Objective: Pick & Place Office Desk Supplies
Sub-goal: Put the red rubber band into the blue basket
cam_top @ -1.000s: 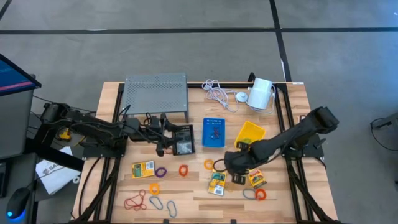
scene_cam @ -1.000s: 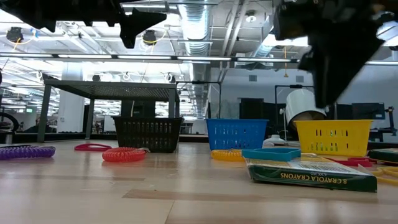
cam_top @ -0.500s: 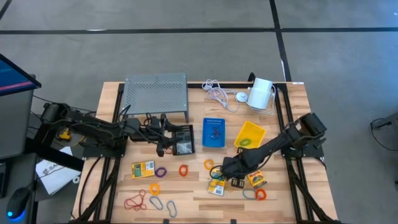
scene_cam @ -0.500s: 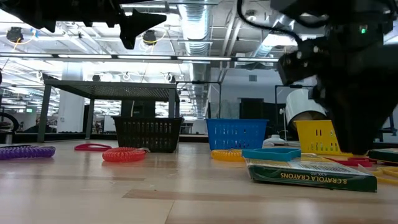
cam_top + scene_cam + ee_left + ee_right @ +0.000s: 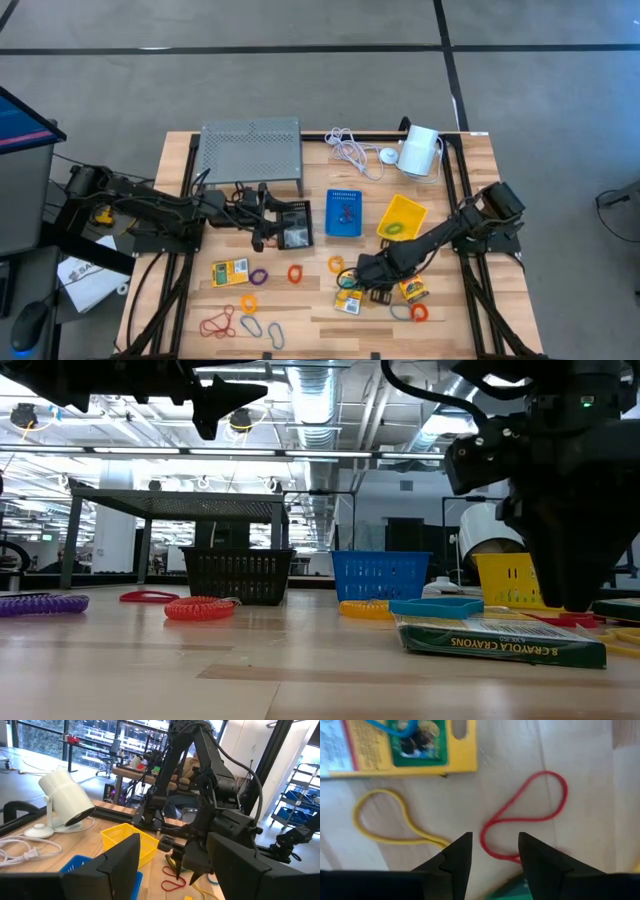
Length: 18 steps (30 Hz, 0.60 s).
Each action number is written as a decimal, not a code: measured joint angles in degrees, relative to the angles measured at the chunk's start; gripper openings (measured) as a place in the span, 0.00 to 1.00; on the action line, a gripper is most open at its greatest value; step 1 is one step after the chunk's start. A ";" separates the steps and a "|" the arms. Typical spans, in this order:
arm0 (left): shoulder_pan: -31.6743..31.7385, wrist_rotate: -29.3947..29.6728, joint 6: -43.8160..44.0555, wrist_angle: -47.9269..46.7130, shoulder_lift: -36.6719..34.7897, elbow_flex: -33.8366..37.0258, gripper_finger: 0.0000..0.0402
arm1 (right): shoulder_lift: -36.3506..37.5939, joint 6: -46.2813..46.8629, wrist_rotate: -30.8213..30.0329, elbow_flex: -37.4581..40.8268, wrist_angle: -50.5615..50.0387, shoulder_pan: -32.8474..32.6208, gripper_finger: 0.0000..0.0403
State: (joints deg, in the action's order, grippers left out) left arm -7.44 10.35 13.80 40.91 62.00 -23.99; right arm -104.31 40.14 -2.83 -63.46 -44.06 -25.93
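My right gripper (image 5: pixel 492 851) points down, open, close over the table between two yellow crayon packets (image 5: pixel 348 296) (image 5: pixel 412 289). Its fingertips stand on either side of one end of a thin red loop (image 5: pixel 525 815) lying flat on the wood; whether they touch it I cannot tell. A yellow loop (image 5: pixel 385 820) lies beside it. More loops, purple (image 5: pixel 259 275) and orange (image 5: pixel 295 272), and a third packet (image 5: pixel 231 271) lie to the left. Black (image 5: pixel 297 224), blue (image 5: pixel 345 213) and yellow (image 5: pixel 402 217) bins stand mid-table. My left gripper (image 5: pixel 172 870) hovers open beside the black bin, holding nothing.
A grey mesh shelf (image 5: pixel 251 150) stands at the far left. The coiled white cable (image 5: pixel 350 150) and the white cylinder device (image 5: pixel 420 152) lie at the far edge. In the low view a blue loop (image 5: pixel 437 606) rests on a crayon packet (image 5: pixel 500 640) near my right gripper.
My right gripper has come down toward the table and a little toward the near edge, ending close over the red loop between the packets. The things on the table lie as before.
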 joint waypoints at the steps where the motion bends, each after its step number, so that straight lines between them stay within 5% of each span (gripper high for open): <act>1: 0.00 0.00 -0.01 0.01 0.00 0.00 0.56 | 0.00 0.00 0.00 0.00 0.23 0.00 0.38; 18: 0.00 0.17 0.00 0.02 0.00 0.00 0.56 | 0.30 3.43 -1.95 5.71 6.43 -0.79 0.36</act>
State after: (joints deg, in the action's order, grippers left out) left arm -7.44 10.52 13.80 40.93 62.00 -23.99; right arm -104.01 43.57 -4.78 -57.75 -37.63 -26.72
